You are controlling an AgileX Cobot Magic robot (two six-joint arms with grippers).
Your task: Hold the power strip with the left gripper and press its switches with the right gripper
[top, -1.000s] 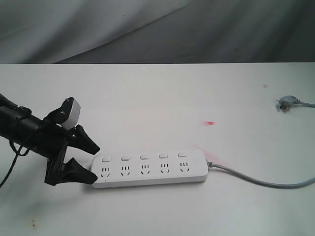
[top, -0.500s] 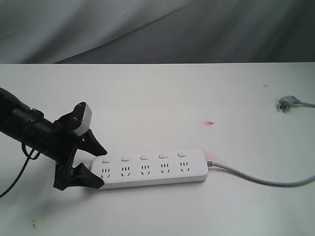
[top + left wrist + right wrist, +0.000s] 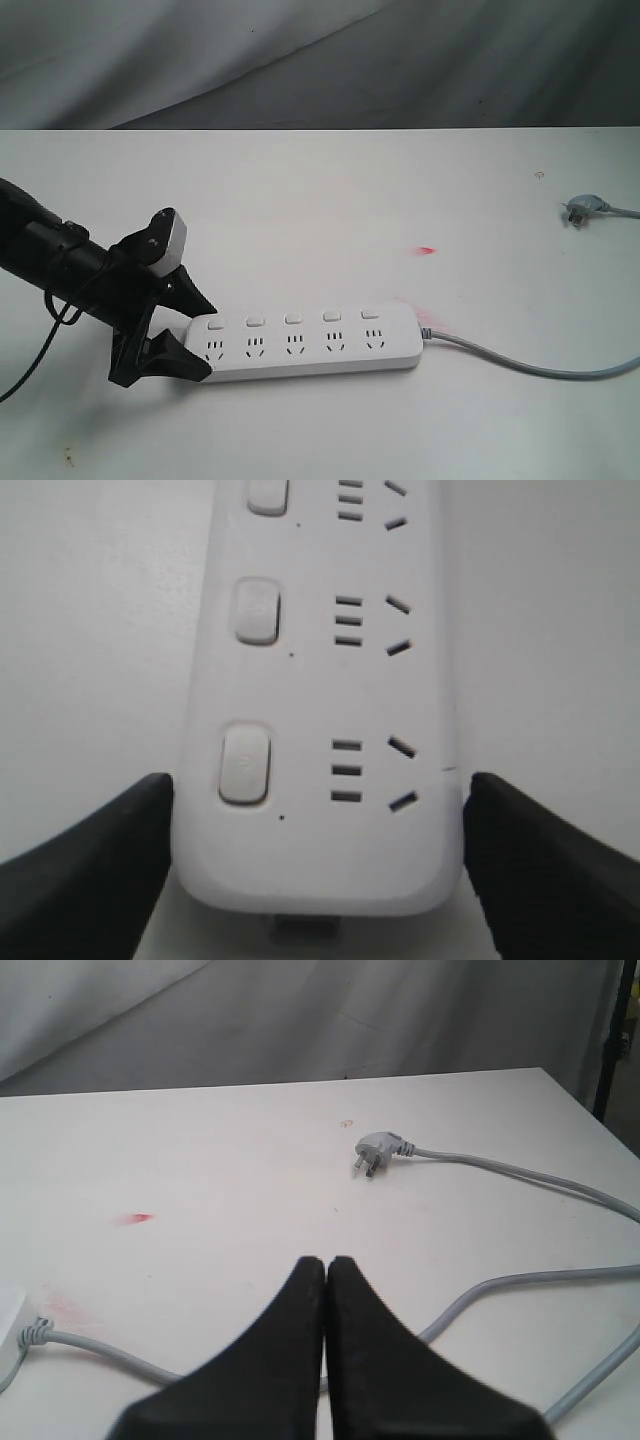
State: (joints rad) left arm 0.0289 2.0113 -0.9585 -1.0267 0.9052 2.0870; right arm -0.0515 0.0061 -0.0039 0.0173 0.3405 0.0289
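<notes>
Straddling the power strip [image 3: 305, 345] end, left end effector [image 3: 205, 340] was clamped on it; right end effector [image 3: 326, 1270] clenched. Clamped strip shouldn't slide on bench [image 3: 320, 200] when switches [image 3: 293, 319] got pressed.

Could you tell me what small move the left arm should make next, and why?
Probably none; keep the left end effector closed on the power strip. Its fingers flank the strip's cordless end with no gap in the wrist view, so it looks clamped. The right end effector is shut and off the strip; pressing switches needs this firm hold.
</notes>
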